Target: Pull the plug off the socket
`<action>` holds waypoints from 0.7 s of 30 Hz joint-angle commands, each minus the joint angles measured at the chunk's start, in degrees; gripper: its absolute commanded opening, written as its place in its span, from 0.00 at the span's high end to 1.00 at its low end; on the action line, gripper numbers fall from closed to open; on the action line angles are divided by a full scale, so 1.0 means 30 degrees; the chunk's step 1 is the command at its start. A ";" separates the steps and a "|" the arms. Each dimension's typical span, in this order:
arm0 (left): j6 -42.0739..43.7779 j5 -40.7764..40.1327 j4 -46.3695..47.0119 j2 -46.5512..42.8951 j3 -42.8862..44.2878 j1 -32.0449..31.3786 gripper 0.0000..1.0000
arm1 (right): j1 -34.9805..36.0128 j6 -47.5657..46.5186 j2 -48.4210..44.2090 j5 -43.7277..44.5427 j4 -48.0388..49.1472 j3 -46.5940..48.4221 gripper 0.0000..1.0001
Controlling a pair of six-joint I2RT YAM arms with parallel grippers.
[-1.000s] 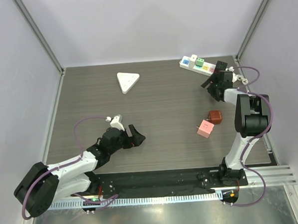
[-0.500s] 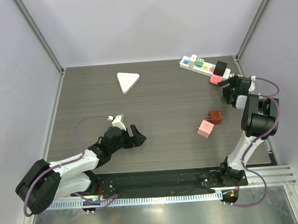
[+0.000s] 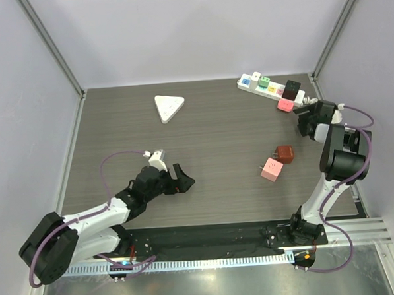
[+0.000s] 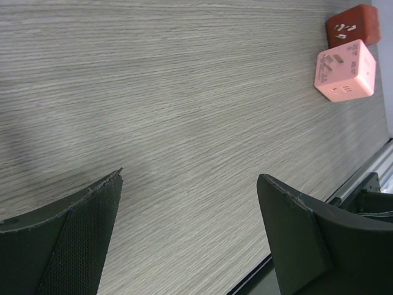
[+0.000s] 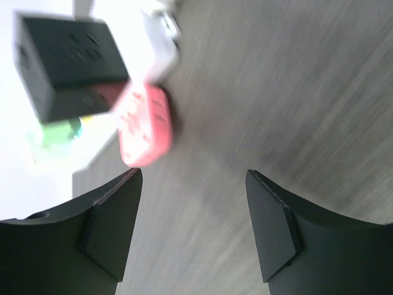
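The white socket strip [image 3: 270,88] lies at the back right with a white [image 3: 246,83], a green [image 3: 265,83] and a black plug [image 3: 292,87] standing in it. A pink plug [image 3: 285,104] lies against its near side. My right gripper [image 3: 303,113] hovers just right of the pink plug, open and empty. In the right wrist view the black plug [image 5: 70,61] and pink plug [image 5: 144,126] sit ahead and left of the right gripper [image 5: 193,175]. My left gripper [image 3: 184,181] hovers at the front left, open and empty; in its wrist view the left gripper [image 4: 190,178] frames bare table.
A white triangular adapter [image 3: 168,107] lies at the back centre. A red cube [image 3: 284,155] and a pink cube [image 3: 271,168] sit on the table right of centre; the left wrist view shows the pink cube [image 4: 344,74] too. Walls close the table's sides.
My right gripper moved right, away from the strip's near side, and its jaws narrowed a little. The pink plug it covered now shows beside the strip. The left arm barely moved.
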 commanded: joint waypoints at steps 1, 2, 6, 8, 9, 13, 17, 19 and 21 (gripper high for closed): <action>0.0269 0.0358 0.1373 -0.0846 -0.0274 -0.0105 0.09 | 0.0081 -0.0293 -0.0212 0.3067 -0.3059 0.2429 0.26; 0.0240 0.0300 0.1433 -0.1079 -0.0420 -0.0106 0.09 | -0.0007 -0.0232 -0.0211 0.3593 -0.2972 0.2489 0.26; 0.0269 0.0386 0.1726 -0.2251 -0.1239 -0.0106 0.08 | -0.0037 -0.0525 0.1074 0.3836 -0.2651 0.4155 0.26; 0.0385 0.0532 0.1872 -0.2779 -0.1417 -0.0106 0.08 | -0.0037 -0.0756 0.2446 0.3540 -0.3377 0.6086 0.26; 0.0386 0.0591 0.1902 -0.2897 -0.1534 -0.0106 0.08 | -0.0008 -0.0991 0.2774 0.3859 -0.4164 0.6644 0.26; 0.0416 0.0709 0.2136 -0.3073 -0.1652 -0.0106 0.08 | 0.0021 -0.0933 0.4122 0.4331 -0.3851 0.8284 0.26; 0.0415 0.0855 0.2195 -0.3220 -0.1739 -0.0106 0.08 | 0.0022 -0.0846 0.5734 0.4331 -0.4085 0.9812 0.29; 0.0474 0.0914 0.2224 -0.3425 -0.1827 -0.0135 0.08 | 0.0051 -0.0963 0.6087 0.4709 -0.3939 1.0047 0.30; 0.0474 0.0827 0.2195 -0.3484 -0.1857 -0.0193 0.08 | 0.0022 -0.1022 0.5914 0.5178 -0.3880 0.9903 0.30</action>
